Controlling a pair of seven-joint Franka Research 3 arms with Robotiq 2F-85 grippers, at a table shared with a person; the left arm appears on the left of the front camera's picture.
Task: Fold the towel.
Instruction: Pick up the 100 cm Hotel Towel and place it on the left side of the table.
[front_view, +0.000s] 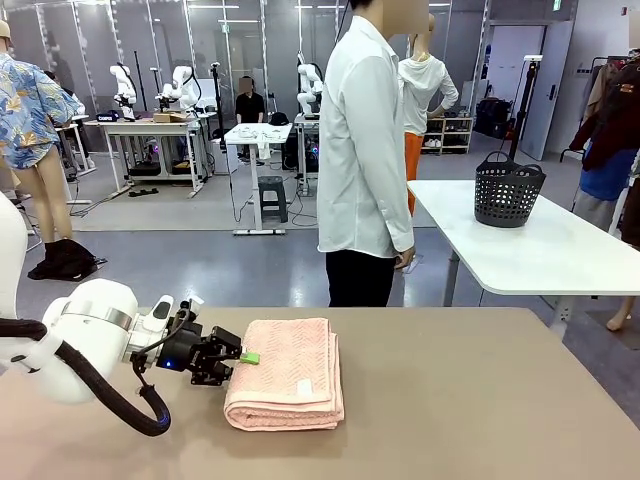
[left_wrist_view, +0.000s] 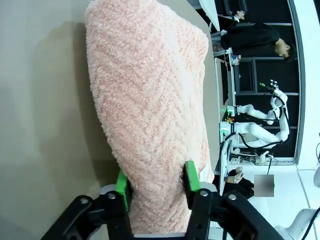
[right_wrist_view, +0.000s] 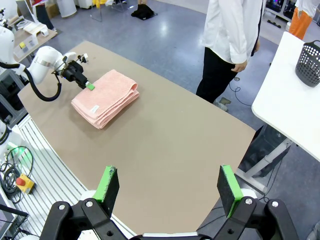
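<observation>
The salmon-pink towel (front_view: 290, 370) lies folded into a thick stack on the brown table (front_view: 480, 400), with a small white label (front_view: 303, 387) near its front edge. My left gripper (front_view: 245, 357) comes in from the left at table height. In the left wrist view its green pads (left_wrist_view: 190, 178) stand on both sides of the towel's (left_wrist_view: 150, 100) near fold, and the left gripper (left_wrist_view: 156, 185) is still closing on it. My right gripper (right_wrist_view: 167, 182) hangs open high over the table's right part, far from the towel (right_wrist_view: 107, 97) and the left gripper (right_wrist_view: 89, 86).
A person (front_view: 365, 150) in a white shirt stands at the far edge, hands down and off the table. A white table (front_view: 540, 240) at the back right carries a black basket (front_view: 508, 190). Bare brown tabletop stretches right of the towel.
</observation>
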